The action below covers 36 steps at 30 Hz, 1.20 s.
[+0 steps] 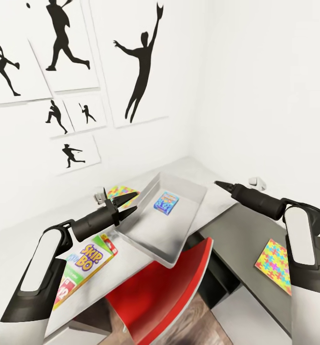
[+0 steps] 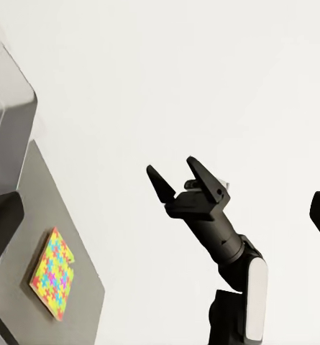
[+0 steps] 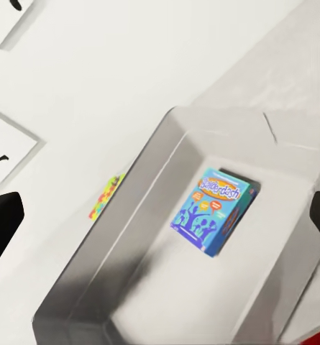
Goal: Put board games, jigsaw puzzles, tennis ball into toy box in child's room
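The toy box (image 1: 179,225) sits on the pale tabletop (image 1: 16,249) against the white wall, and 1 toy already lies flat on its floor: the small blue board game (image 1: 166,202), seen closely in the right wrist view (image 3: 214,210), well clear of the sloped walls. The left gripper (image 1: 132,204) hovers over the box's near-left rim with its 2 fingers spread and nothing between them, a posture that fits either a release just made or a reach toward the next toy. Just behind it, beside the box's outer wall, lies 1 jigsaw puzzle (image 1: 121,192), partly hidden by the gripper in the head view and showing as a thin coloured edge (image 3: 106,195) from the right wrist. The Skip-Bo box (image 1: 85,270) rests flat on the tabletop near the robot, under the left forearm, close to the box, so a short lift would likely carry it in. The right gripper (image 2: 180,181) hangs in the air beyond the far end of the box, above the tabletop, fingers apart and empty; the left wrist camera shows the gap plainly. The second jigsaw puzzle (image 1: 274,265) lies on the lower dark grey cabinet section (image 1: 236,235), within the right arm's side, which probably makes it that arm's job. A red-seated chair (image 1: 160,297) stands tucked below the box. By this count 1 of 4 toys is in.
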{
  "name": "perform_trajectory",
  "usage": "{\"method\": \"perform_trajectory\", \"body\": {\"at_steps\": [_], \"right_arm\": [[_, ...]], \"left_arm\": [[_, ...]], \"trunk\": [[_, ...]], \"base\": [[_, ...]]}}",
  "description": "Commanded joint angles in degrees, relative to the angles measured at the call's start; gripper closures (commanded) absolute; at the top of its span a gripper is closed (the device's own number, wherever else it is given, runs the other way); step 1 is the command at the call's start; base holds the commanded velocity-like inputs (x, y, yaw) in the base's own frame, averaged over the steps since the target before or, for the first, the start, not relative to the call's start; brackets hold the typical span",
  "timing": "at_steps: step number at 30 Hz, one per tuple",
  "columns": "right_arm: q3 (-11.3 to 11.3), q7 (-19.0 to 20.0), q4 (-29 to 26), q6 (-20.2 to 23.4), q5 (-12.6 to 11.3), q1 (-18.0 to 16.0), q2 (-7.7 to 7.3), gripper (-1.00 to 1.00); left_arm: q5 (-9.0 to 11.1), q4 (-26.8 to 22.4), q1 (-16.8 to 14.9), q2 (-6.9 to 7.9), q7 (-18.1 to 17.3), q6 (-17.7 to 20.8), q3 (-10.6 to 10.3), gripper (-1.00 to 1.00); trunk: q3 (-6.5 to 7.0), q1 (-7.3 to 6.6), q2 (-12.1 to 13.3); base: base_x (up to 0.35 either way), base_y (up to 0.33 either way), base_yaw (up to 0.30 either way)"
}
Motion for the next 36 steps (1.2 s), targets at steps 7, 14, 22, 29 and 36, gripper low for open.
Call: {"method": "perform_trajectory", "body": {"at_steps": [7, 14, 22, 29, 36], "right_arm": [[-0.09, 0.59, 0.0, 0.27, 0.57, -0.07, -0.02, -1.0], [-0.09, 0.59, 0.0, 0.27, 0.52, -0.07, -0.07, -1.0], [-0.1, 0.59, 0.0, 0.27, 0.4, -0.12, -0.11, -1.0], [-0.15, 0.59, 0.0, 0.27, 0.32, -0.15, -0.19, -1.0], [-0.18, 0.59, 0.0, 0.27, 0.31, -0.16, -0.21, -1.0]], "left_arm": [[-1.0, 0.01, -0.04, 0.0, -0.38, 0.22, 0.06, -1.0], [-1.22, 0.01, -0.04, 0.0, -0.38, 0.22, 0.05, -1.0], [-1.26, 0.01, -0.04, 0.0, -0.38, 0.22, 0.05, -1.0], [-1.34, 0.01, -0.04, 0.0, -0.38, 0.22, 0.05, -1.0], [-1.35, 0.01, -0.04, 0.0, -0.38, 0.2, 0.05, -1.0]], "trunk": [[0.55, 0.03, -0.1], [1.19, 0.03, -0.1], [1.93, 0.03, -0.1], [2.57, 0.03, -0.1], [3.21, 0.03, -0.1]], "base": [[0.0, 0.0, -0.154], [0.0, 0.0, -0.154], [0.0, 0.0, -0.156], [0.0, 0.0, -0.156], [0.0, 0.0, -0.156]]}}
